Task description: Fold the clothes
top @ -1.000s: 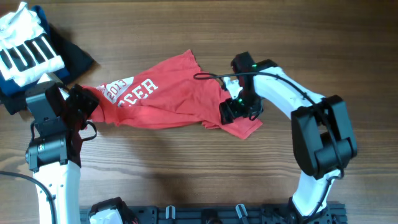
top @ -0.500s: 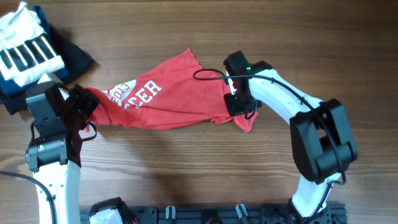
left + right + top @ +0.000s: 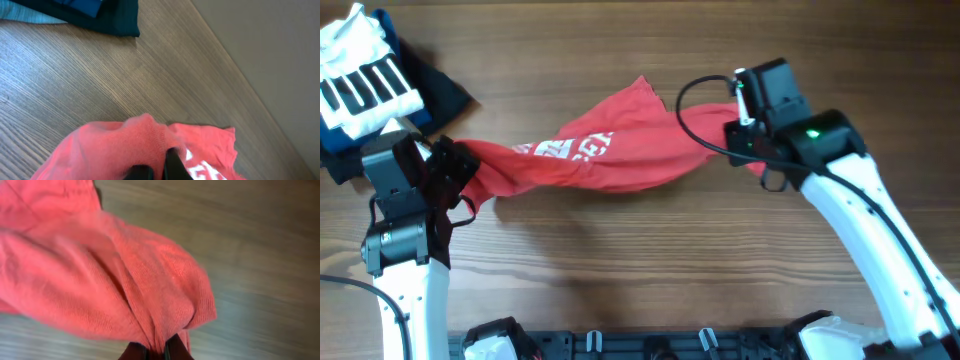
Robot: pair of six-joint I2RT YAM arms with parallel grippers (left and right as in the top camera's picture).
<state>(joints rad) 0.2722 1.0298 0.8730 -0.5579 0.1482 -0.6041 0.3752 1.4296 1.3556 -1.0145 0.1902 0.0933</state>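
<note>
Red T-shirt (image 3: 600, 160) strung between both arms, right of white striped garment (image 3: 360, 80); lettering crumpled, unreadable. Left gripper (image 3: 455, 170) pinches shirt end nearest that garment, right gripper (image 3: 745, 140) pinches far end. Fingertips mostly buried in cloth; right wrist view blurred.

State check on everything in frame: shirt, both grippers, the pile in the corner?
red T-shirt: unfolded, bunched, stretched between both grippers.
left gripper: shut on the shirt's left end.
right gripper: shut on the shirt's right end.
white striped garment: lying on the navy clothes.
navy clothes: piled underneath, not gripped.
</note>
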